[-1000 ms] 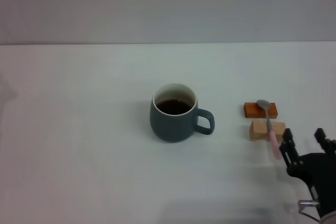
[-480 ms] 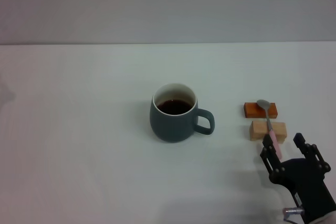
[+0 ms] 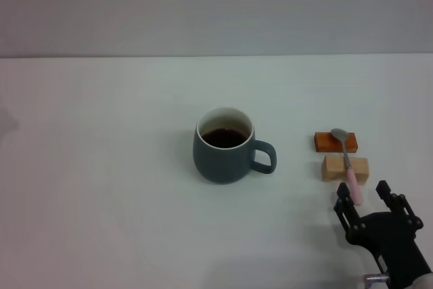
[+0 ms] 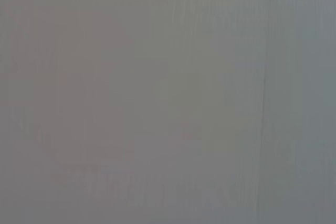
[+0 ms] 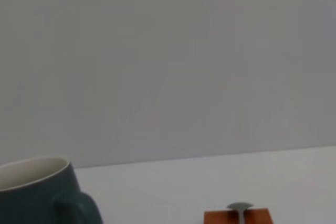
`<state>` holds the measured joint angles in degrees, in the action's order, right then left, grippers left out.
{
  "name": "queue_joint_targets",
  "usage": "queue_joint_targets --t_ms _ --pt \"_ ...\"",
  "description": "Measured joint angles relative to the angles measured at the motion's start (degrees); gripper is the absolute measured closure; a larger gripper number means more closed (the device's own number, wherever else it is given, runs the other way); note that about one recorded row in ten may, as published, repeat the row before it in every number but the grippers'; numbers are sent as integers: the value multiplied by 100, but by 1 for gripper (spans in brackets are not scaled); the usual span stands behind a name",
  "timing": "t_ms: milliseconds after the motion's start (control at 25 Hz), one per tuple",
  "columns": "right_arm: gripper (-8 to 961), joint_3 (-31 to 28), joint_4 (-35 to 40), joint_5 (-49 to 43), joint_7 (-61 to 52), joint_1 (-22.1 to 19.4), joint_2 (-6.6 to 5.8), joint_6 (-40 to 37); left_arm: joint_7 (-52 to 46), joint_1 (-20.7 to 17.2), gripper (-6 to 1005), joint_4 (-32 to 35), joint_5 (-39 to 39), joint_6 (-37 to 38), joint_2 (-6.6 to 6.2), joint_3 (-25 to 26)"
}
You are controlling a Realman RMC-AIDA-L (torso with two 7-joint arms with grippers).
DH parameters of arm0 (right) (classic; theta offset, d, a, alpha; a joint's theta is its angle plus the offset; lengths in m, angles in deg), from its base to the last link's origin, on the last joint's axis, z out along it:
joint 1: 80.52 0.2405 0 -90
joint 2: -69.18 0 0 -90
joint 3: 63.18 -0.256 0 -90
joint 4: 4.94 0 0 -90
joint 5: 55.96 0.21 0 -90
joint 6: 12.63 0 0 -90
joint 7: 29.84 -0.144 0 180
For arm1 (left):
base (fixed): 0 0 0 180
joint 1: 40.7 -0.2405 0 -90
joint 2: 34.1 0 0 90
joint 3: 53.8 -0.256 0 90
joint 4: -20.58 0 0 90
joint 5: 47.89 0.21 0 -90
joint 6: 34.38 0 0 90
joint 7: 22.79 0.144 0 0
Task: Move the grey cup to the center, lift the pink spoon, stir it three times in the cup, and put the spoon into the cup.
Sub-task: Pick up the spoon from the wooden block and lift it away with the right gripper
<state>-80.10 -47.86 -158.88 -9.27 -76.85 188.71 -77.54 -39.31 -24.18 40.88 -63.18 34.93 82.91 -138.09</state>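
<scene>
The grey cup [image 3: 223, 153], holding dark liquid, stands near the middle of the white table with its handle toward the right; its rim and handle also show in the right wrist view [image 5: 42, 192]. The pink spoon [image 3: 348, 162] lies across an orange block [image 3: 334, 142] and a tan block [image 3: 344, 168], metal bowl at the far end [image 5: 240, 208]. My right gripper [image 3: 363, 194] is open just behind the near tip of the pink handle, one finger on each side of it. The left gripper is out of view.
The table's far edge meets a grey wall [image 3: 216, 11]. The left wrist view shows only a plain grey surface [image 4: 168, 98].
The right gripper has moved left and inward from the table's right side, ending lined up with the spoon handle's near tip. Cup and spoon have not moved.
</scene>
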Motion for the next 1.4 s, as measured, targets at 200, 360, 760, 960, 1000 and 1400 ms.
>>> queue_joint_targets --t_ms 200,360,760,960,1000,1400 --pt "293 26 -71 35 -4 27 -16 90 0 0 1001 0 0 17 2 0" --pt "294 -7 -98 36 -6 38 -30 177 0 0 1001 -30 0 70 6 0" --pt "295 -64 -123 284 -10 235 -74 453 -197 -87 1001 -58 116 301 22 1" --pt "295 -125 -107 337 -9 363 -82 634 -322 -106 1001 -76 145 328 30 2" --pt "295 -142 -106 337 -9 381 -84 670 -323 -106 1001 -78 146 346 34 1" --pt "296 -317 -94 337 26 471 -106 892 -326 -77 1001 -79 151 380 52 -45"
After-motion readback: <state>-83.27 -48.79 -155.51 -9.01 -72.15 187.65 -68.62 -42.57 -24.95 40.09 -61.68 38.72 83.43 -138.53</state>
